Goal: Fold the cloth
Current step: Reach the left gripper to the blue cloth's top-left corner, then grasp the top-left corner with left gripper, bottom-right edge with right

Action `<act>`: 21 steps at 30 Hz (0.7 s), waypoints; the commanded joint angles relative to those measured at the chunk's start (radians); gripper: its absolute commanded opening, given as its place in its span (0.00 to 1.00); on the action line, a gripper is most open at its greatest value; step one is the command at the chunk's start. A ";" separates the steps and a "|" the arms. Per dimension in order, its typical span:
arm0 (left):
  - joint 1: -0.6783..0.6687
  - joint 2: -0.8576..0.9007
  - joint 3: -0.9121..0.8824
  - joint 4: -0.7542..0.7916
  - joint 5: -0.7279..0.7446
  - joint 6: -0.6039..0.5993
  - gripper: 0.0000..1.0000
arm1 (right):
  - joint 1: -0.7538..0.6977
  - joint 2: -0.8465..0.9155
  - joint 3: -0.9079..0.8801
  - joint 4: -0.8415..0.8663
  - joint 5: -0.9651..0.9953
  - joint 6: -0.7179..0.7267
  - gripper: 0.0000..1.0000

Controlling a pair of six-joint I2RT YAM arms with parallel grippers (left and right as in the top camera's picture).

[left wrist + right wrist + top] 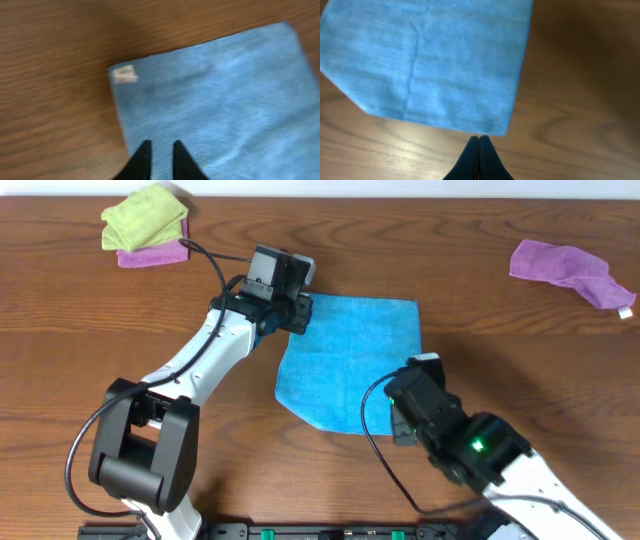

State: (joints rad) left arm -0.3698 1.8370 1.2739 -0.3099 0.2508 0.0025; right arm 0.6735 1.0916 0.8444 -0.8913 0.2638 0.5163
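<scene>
At a wood-grain table, two robot arms bend over the cloth, a sky-blue microfibre towel lying spread in the middle of the tabletop, not yet folded. It lies flat and apparently in a single layer, and one near corner looks cut off on the diagonal.

The left gripper sits at the towel's far left corner, close to a small white label. Its jaws are drawn nearly together above the fabric just inside the side edge, with a sliver of blue between them, which is the towel seen below. The right gripper is in the air above the near edge, beside the near right corner. Its fingers are clenched tight against each other, their tip well above the hem. No fabric is caught there.

The arms stand at diagonally opposite corners, probably so the towel can be lifted and carried over onto itself without bunching. If the right tip has missed the hem, the near right corner would stay down.

A lime-green cloth resting on a purple cloth and another purple cloth lie well apart along the table's far side, clear of the work.
</scene>
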 commanded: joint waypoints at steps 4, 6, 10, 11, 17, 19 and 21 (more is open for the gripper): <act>-0.001 0.007 0.019 0.006 -0.060 0.021 0.06 | -0.158 0.085 -0.048 0.117 -0.142 -0.116 0.01; -0.001 0.007 0.019 0.012 -0.060 0.021 0.06 | -0.190 0.117 -0.048 0.145 -0.177 -0.154 0.01; -0.001 0.012 0.019 0.060 -0.060 0.021 0.06 | -0.226 0.196 -0.048 0.211 -0.253 -0.189 0.01; -0.001 0.018 0.019 0.074 -0.060 0.021 0.06 | -0.228 0.215 -0.048 0.225 -0.259 -0.189 0.01; -0.001 0.095 0.019 0.129 -0.050 0.021 0.06 | -0.228 0.288 -0.048 0.256 -0.280 -0.202 0.01; -0.001 0.113 0.019 0.132 -0.050 0.021 0.06 | -0.228 0.306 -0.048 0.249 -0.280 -0.210 0.01; -0.001 0.123 0.019 0.133 -0.050 0.021 0.06 | -0.228 0.329 -0.048 0.243 -0.280 -0.211 0.01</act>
State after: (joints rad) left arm -0.3698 1.9453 1.2747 -0.1783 0.2024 0.0090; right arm 0.4564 1.3983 0.8028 -0.6437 -0.0051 0.3275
